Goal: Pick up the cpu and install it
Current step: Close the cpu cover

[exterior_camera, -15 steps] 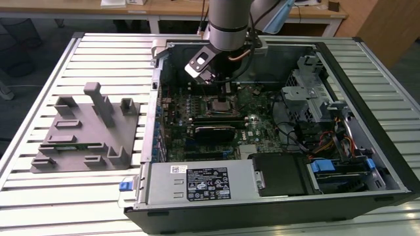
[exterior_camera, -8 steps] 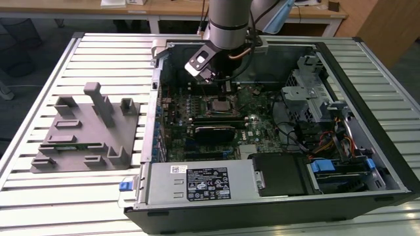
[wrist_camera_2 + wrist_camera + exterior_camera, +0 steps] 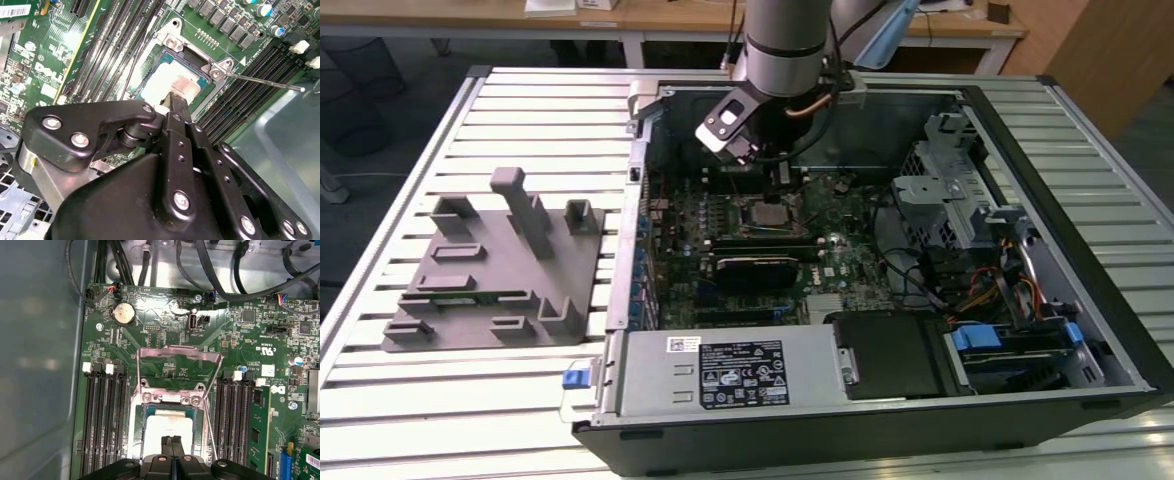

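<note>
The arm (image 3: 781, 50) reaches down into the open computer case (image 3: 881, 445), which lies on the counter (image 3: 400, 400). The grey fixture (image 3: 494, 270) lies on the counter too, at the exterior view's left of the case, well apart from the arm. In the first wrist view the cpu (image 3: 167, 426) lies flat in the socket (image 3: 749, 213) on the green board (image 3: 165, 315), with dark slots on both sides of it. Its shiny top faces up. The 2 fingers (image 3: 166, 447) are pressed tight together with nothing between them. Their tips are right over the middle of the cpu. I cannot tell if they touch it or hang just above it. The metal frame (image 3: 177, 351) of the socket stands up open at 1 edge of the cpu. The thin lever (image 3: 265, 82) sticks out beside it and is not hooked down. So I think the picking up part is done and the cpu is in its place. The step in hand looks like the putting in, and the fingers seem to be there to press or check the cpu. I think any move from here calls for a soft, straight touch. The cpu has to sit level with no corner up. A hard push or a slide sideways could hurt the socket under it. The frame is open, so the cpu is not locked in yet.
</note>
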Available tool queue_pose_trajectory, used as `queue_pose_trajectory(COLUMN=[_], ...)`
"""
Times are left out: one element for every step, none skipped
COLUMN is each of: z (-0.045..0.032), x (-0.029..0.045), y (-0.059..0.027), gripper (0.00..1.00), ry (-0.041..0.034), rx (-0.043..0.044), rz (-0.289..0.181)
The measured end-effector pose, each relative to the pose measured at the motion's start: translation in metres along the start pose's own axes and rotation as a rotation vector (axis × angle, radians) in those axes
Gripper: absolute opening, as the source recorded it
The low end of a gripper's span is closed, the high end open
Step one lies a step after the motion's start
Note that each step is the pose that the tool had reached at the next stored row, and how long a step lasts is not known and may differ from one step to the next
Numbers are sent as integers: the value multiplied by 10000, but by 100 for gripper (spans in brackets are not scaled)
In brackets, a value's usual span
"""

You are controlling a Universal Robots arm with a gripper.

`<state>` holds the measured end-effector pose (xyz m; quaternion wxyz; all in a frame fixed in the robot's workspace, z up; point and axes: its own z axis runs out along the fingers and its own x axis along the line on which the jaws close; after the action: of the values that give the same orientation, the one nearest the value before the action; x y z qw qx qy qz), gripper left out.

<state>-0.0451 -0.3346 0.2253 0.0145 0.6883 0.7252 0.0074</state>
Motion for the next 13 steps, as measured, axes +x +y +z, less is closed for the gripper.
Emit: queue_pose_trajectory(z=[-5, -7, -9, -13, -18, -23, -27, -31, -35, -38, -40, -45, -53], x=[0, 0, 0, 0, 0, 0, 0, 0, 0, 0, 0, 0, -1], y=[0, 0, 0, 0, 0, 1, 1, 1, 1, 1, 1, 1, 1], gripper=[11, 11, 11, 11, 11, 11, 11, 11, 11, 11, 11, 11, 11], ry=[1, 3, 4, 0, 0, 0, 1, 1, 1, 1, 2, 1, 1], rx=[0, -2, -2, 0, 1, 0, 0, 0, 0, 0, -1, 0, 1], rz=[0, 0, 0, 0, 0, 0, 0, 0, 0, 0, 0, 0, 0])
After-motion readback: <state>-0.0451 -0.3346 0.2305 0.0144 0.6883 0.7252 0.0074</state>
